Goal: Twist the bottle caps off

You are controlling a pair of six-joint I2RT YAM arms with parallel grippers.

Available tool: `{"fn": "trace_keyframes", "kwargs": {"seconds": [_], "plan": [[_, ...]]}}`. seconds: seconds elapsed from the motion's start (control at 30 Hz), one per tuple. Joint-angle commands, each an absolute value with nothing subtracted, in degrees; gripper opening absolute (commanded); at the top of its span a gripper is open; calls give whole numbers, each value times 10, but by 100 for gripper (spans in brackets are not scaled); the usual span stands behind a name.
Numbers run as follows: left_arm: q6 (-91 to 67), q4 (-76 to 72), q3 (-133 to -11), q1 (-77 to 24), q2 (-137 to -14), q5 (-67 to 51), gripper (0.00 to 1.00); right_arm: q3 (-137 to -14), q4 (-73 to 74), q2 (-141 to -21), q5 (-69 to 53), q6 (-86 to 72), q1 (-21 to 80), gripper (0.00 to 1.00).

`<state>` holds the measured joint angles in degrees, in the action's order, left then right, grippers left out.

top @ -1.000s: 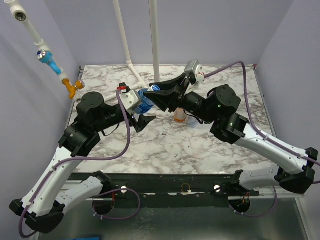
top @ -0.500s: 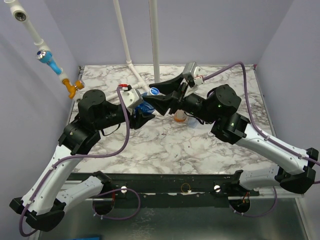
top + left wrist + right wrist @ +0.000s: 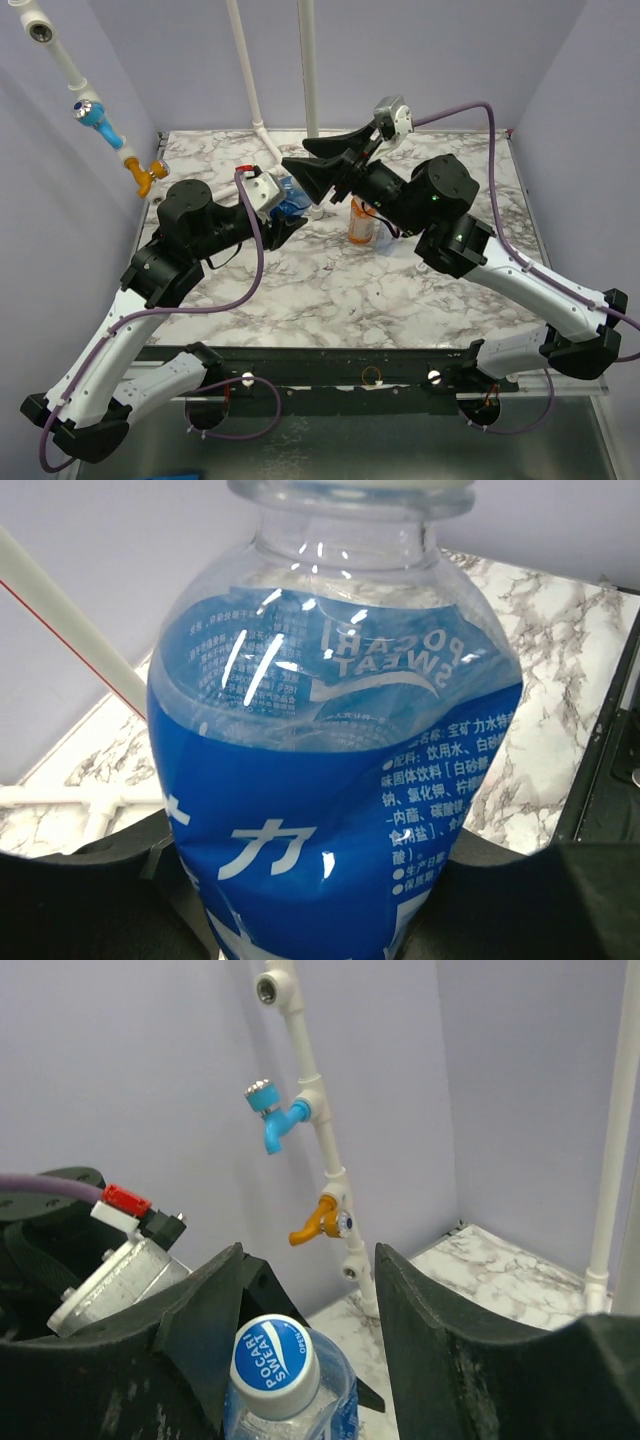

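1. Now left claw (image 3: pixel 310 855) clamped on blue-labelled bottle (image 3: pixel 330 730), middle of worktop (image 3: pixel 330 290).
2. Right claw (image 3: pixel 305 1260) just released; jaws spread astride white cap (image 3: pixel 275 1363), still on neck.
3. Likely regripping for another twist; not off yet.

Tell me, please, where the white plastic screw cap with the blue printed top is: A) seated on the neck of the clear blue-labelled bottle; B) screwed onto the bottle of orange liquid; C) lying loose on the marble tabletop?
A: the right wrist view shows the white plastic screw cap sitting on the clear blue-labelled plastic bottle, with the right gripper open around it and not touching it.
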<state>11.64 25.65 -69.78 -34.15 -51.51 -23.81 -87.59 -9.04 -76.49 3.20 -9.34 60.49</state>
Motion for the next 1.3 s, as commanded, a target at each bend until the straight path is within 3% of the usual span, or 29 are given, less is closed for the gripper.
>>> {"fn": "trace_keyframes", "kwargs": {"seconds": [0.0, 0.17, 0.5, 0.7, 0.87, 1.03, 1.2, 1.27], "plan": [[119, 230, -693, -344, -510, -206, 29, -908, -55, -784, 62, -125, 606, 54], [112, 228, -694, -344, -511, -194, 29, -919, -43, -791, 52, -132, 606, 46], [99, 228, -695, -344, -515, -178, 29, -906, -53, -786, 6, -135, 606, 54], [91, 228, -700, -344, -522, -176, 29, -898, -53, -789, 4, -134, 606, 54], [82, 228, -704, -344, -522, -181, 28, -895, -58, -788, 7, -130, 607, 37], [67, 228, -715, -344, -525, -188, 28, -897, -49, -793, 21, -120, 607, 36], [41, 229, -731, -344, -529, -207, 27, -893, -48, -786, 15, -110, 607, 5], [25, 229, -738, -344, -529, -225, 26, -892, -41, -780, -6, -101, 607, 1]]}}
